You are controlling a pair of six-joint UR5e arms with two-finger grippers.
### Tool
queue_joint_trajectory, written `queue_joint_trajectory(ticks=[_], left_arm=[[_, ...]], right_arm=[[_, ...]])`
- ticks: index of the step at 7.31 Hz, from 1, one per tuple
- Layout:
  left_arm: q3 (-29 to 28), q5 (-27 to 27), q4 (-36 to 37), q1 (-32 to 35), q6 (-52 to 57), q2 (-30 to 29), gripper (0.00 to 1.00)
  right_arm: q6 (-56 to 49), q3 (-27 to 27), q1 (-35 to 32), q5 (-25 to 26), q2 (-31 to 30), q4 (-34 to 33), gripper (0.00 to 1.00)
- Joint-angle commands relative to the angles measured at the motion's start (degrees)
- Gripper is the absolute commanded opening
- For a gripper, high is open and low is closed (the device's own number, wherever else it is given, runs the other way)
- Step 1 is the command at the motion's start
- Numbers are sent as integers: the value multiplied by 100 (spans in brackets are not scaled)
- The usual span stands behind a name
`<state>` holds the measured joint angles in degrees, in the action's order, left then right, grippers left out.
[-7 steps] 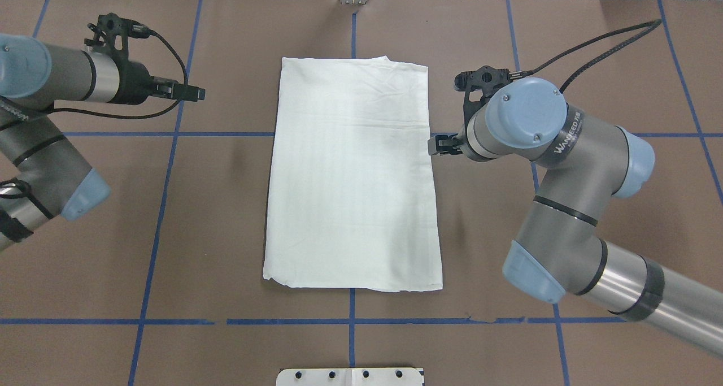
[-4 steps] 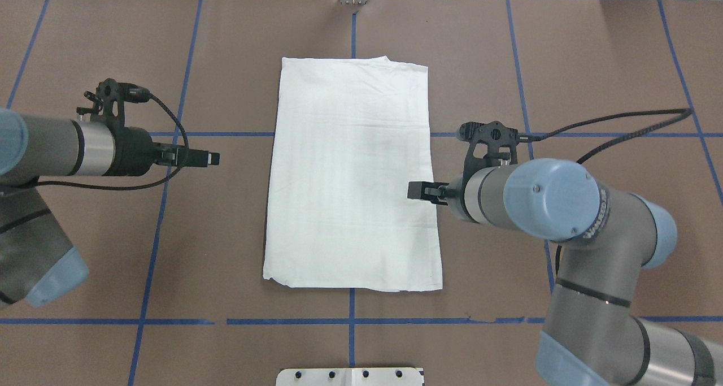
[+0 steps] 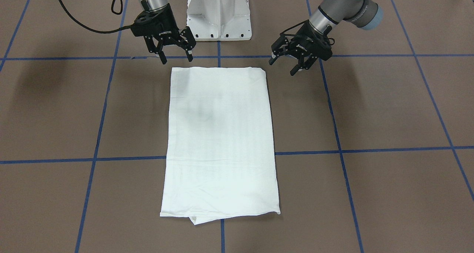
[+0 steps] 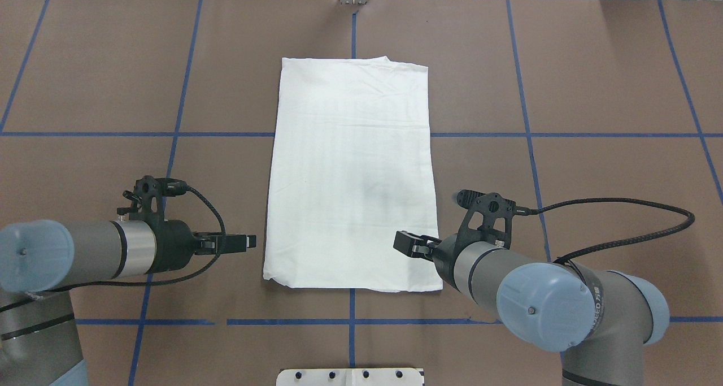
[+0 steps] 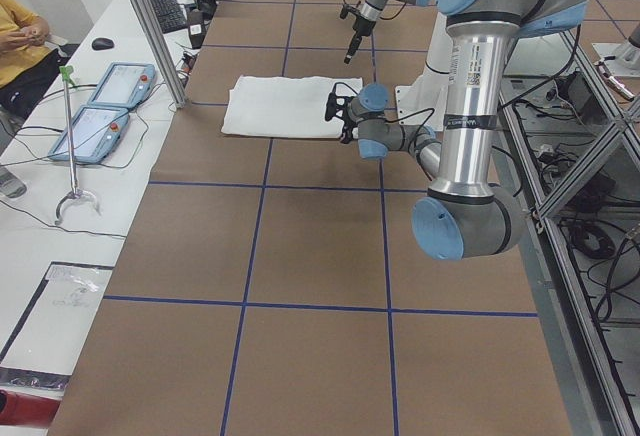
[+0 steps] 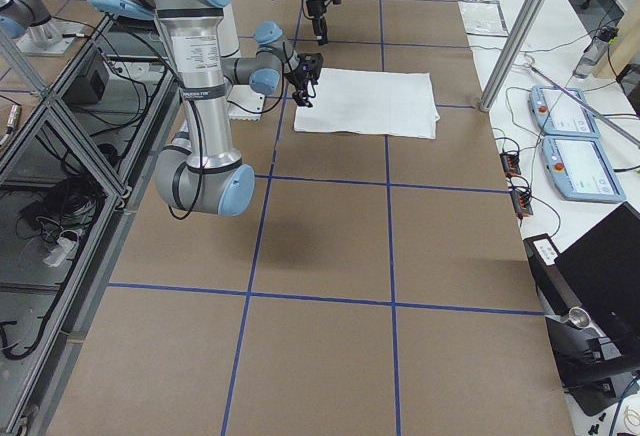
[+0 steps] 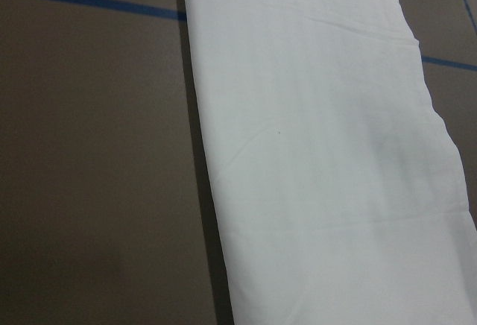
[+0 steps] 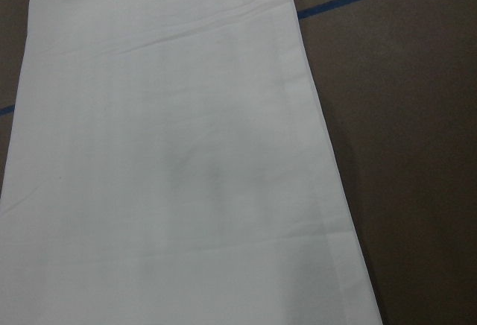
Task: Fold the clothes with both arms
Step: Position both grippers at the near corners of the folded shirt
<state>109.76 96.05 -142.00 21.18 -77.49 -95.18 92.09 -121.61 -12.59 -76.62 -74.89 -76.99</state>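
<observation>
A white metal pedestal (image 3: 218, 12) anchors the robot's side of the brown worktop (image 4: 85, 64), which blue tape (image 4: 169, 134) marks off in squares. Just ahead of it, the left arm (image 4: 85, 256) and right arm (image 4: 542, 307) reach low toward the nearest end of a white T-shirt (image 4: 350, 177). The shirt is folded into 1 long, narrow rectangle and lies flat at the middle of the worktop, its length running away from the robot. The left claw (image 3: 282, 68) hangs with its fingers spread over bare worktop, just beside the shirt's near left corner and apart from the cloth. The right claw (image 3: 177, 61), also spread wide, hangs at the near right corner. From overhead its tip lies over the cloth's edge; it does not touch the fabric. Neither claw holds anything. Both wrist cameras look down on plain white cloth with brown worktop alongside. The shirt lies over 2 tape lines. Light creases run across its far end, where a corner of a lower layer pokes out past the edge. Beyond the worktop's far edge, a white bench (image 5: 30, 256) carries 2 handheld control panels (image 5: 120, 81) and loose cables. A person in a yellow top (image 5: 20, 36) is partly in view at its end.
</observation>
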Motion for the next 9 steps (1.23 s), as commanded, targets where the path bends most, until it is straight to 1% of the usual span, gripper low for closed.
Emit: queue_joint_trajectory(ticks=[1, 2, 3, 4, 7, 9], left_arm=[[-532, -174, 50, -334, -345, -577, 100], [-596, -165, 50, -334, -407, -693, 99], [-666, -183, 50, -343, -408, -625, 92], [-719, -183, 50, -352, -408, -607, 90], [-746, -183, 59, -404, -408, -650, 90], [-755, -183, 103, -544, -408, -668, 82]], right_arm=[[20, 5, 20, 24, -9, 0, 100], [20, 5, 29, 24, -9, 8, 100], [20, 23, 29, 24, -9, 8, 100], [20, 23, 29, 24, -17, 0, 100], [20, 32, 29, 24, -17, 0, 100], [20, 32, 29, 33, -17, 8, 100]])
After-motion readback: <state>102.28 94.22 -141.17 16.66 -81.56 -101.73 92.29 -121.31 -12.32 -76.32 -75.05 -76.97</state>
